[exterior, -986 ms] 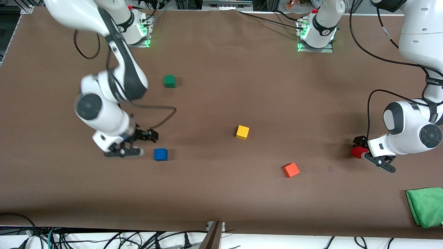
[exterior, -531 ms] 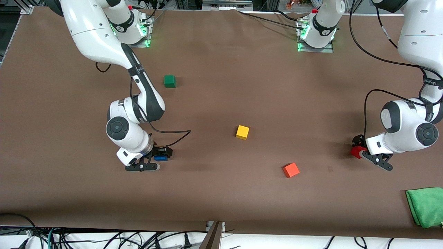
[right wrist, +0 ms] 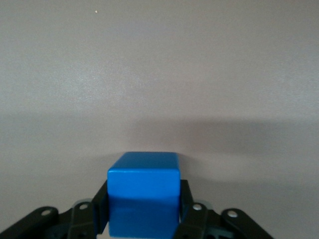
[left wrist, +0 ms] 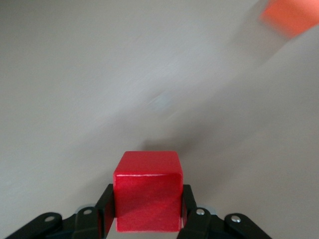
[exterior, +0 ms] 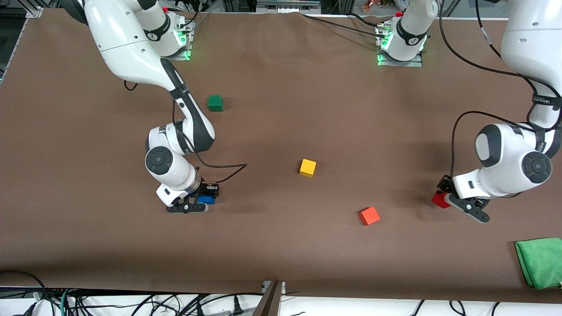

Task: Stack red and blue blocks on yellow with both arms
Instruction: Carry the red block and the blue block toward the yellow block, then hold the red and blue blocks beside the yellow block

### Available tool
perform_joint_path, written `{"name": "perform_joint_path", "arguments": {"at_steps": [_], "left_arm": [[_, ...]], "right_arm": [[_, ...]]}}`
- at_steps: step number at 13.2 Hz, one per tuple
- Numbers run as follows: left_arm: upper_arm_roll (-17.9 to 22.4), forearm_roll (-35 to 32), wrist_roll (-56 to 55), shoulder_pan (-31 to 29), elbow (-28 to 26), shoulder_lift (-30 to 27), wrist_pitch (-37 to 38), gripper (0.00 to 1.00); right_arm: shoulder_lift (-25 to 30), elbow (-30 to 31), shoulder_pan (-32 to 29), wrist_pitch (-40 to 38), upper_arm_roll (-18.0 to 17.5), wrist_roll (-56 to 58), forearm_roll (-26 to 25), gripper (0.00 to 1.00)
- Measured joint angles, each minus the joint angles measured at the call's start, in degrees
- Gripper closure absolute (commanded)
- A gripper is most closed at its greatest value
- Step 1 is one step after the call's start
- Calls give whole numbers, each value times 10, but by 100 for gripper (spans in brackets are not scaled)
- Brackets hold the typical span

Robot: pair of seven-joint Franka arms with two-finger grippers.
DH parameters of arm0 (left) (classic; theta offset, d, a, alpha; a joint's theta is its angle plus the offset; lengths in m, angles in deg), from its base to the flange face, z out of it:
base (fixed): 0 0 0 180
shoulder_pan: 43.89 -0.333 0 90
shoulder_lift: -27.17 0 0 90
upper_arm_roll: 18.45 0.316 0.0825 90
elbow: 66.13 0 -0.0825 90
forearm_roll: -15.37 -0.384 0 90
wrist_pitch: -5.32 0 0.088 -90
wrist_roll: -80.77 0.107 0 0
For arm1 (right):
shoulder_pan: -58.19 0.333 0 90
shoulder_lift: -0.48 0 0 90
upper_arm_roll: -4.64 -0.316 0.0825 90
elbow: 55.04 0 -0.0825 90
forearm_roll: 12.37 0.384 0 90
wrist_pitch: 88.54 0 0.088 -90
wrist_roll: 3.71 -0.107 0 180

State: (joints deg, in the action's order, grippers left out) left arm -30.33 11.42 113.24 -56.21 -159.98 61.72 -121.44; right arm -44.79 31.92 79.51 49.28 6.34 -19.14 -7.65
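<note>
No legible text: small pale lettering on the glossy white left arm's black wrist band (exterior: 544,102) is unreadable.

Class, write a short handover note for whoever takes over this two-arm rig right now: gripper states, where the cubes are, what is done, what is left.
Left gripper: shut on the red cube, at the left arm's end of the table.
Right gripper: around the blue cube, fingers at its sides, down at the table at the right arm's end.
Yellow cube: mid-table, nothing on it.
Orange cube and green cube: not part of the job.
Done: both cubes gripped.
Left: carry red and blue to the yellow cube and stack them.
</note>
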Motion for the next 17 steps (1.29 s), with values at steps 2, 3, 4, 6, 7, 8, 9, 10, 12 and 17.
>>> {"name": "perform_joint_path", "arguments": {"at_steps": [2, 3, 4, 6, 7, 8, 9, 10, 12, 17], "left_arm": [[-56, 0, -98, 6, 5, -13, 44, 100], [-81, 0, -149, 12, 5, -16, 55, 100], [-98, 0, -191, 26, 5, -16, 58, 100], [-106, 0, -256, 78, 7, -16, 58, 100], [-105, 0, -290, 109, 8, -16, 58, 100], [-105, 0, -328, 139, 9, -16, 58, 100], [-103, 0, -367, 166, 11, -13, 58, 100], [-102, -8, -401, 190, 16, -8, 57, 100], [-100, -51, -467, 229, 33, 11, 57, 100], [-94, -85, -533, 293, 80, 57, 55, 100]], "right_arm": [[7, -10, -1, -32, 2, 0, 0, 79], [16, -19, -1, -56, 3, 0, 0, 79], [29, -27, -1, -80, 4, 1, 0, 78], [64, -46, 0, -139, 3, 1, 0, 75], [79, -63, 2, -178, 2, -3, 0, 75], [89, -88, 7, -219, 1, -15, 1, 75], [92, -119, 12, -255, 0, -31, 1, 73], [91, -146, 19, -279, -1, -47, 1, 71], [83, -176, 30, -295, -3, -81, 5, 71], [54, -204, 37, -294, -9, -133, 13, 68]]}}
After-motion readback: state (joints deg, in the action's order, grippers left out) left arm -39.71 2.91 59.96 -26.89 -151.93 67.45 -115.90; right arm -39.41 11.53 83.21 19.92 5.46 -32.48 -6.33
